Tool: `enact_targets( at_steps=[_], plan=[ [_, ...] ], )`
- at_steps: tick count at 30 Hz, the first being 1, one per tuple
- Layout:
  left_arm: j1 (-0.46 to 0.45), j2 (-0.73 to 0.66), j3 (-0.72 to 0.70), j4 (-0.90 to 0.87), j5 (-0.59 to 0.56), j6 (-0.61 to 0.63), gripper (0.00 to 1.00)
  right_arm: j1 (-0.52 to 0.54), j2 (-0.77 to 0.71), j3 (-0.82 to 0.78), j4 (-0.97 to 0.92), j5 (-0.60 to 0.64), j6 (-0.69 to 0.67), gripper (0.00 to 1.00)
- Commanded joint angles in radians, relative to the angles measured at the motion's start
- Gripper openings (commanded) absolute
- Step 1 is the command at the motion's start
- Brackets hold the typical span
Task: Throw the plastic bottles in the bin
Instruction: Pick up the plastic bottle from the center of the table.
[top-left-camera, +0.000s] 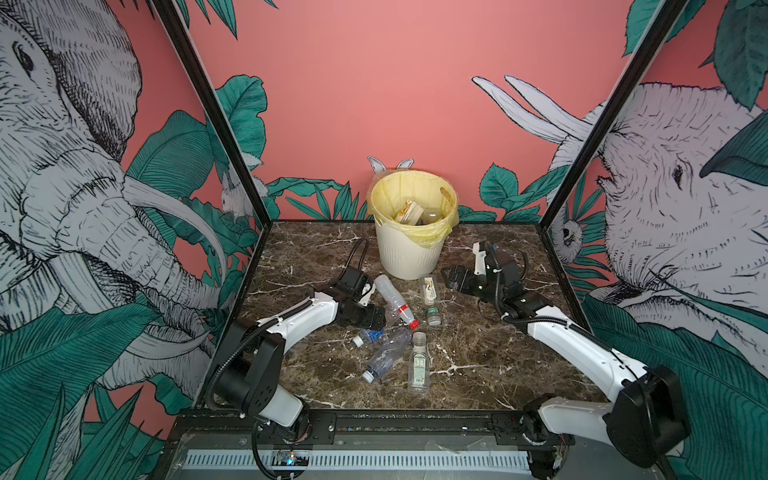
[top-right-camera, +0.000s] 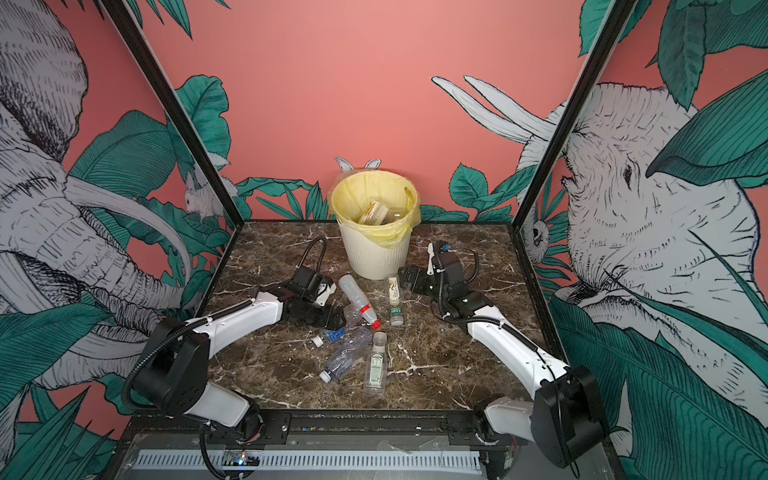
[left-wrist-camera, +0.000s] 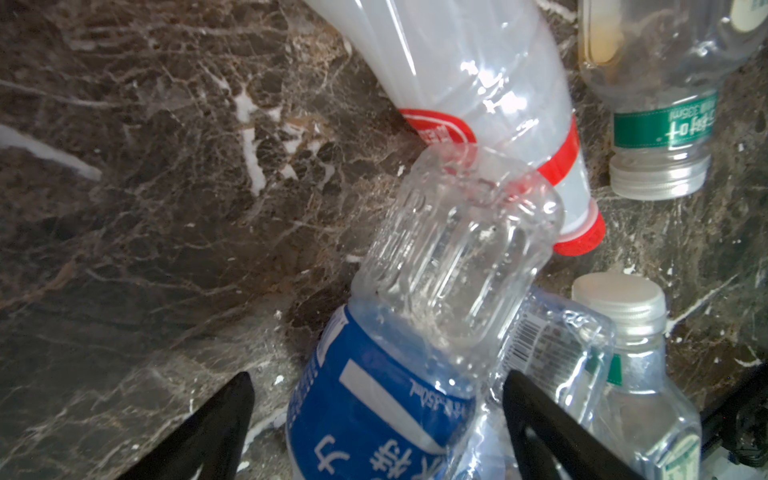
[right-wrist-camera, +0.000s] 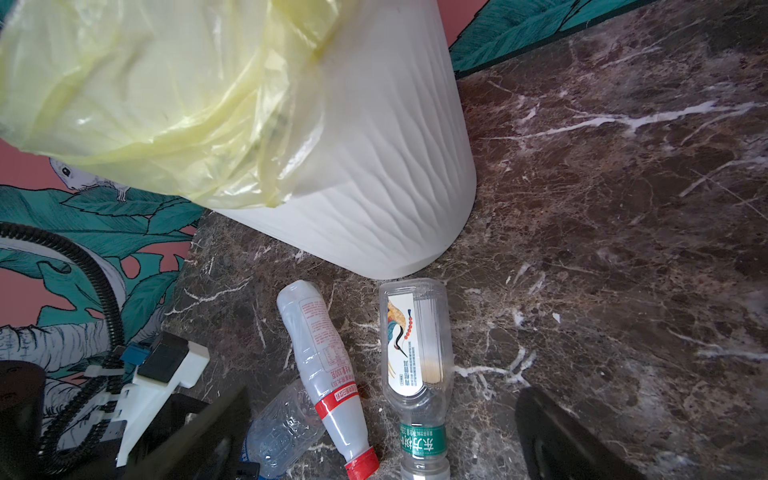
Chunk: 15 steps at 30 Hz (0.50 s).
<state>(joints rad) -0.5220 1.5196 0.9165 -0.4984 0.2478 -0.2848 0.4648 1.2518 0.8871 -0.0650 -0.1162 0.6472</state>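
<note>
A glossy, dark-brown marble-look counter (top-left-camera: 478, 374) with white veins. The plastic bottles (top-left-camera: 386, 355) are clear and shiny, some crumpled. The bin (top-left-camera: 407, 257) is matt, ribbed cream plastic, lined with a thin translucent bag (right-wrist-camera: 145, 104).

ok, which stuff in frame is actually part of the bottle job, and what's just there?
Job: bin; red-capped bottle; blue-label bottle; clear white-capped bottle; green-label bottle; bird-label bottle; bottles already in the bin.
Just there: marble table; arm cables; jungle wall print.
</note>
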Motion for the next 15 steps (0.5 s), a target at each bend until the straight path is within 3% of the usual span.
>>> enact_targets(
  at_steps=[1, 15],
  plan=[
    [-0.013, 0.009, 0.027, 0.006, -0.018, 0.018, 0.94, 0.004, -0.011, -0.014, 0.03, 0.003, 0.002, 0.99],
    [-0.039, 0.058, 0.007, 0.046, -0.07, 0.014, 0.92, 0.004, 0.0, -0.017, 0.042, -0.003, 0.018, 0.99]
  ],
)
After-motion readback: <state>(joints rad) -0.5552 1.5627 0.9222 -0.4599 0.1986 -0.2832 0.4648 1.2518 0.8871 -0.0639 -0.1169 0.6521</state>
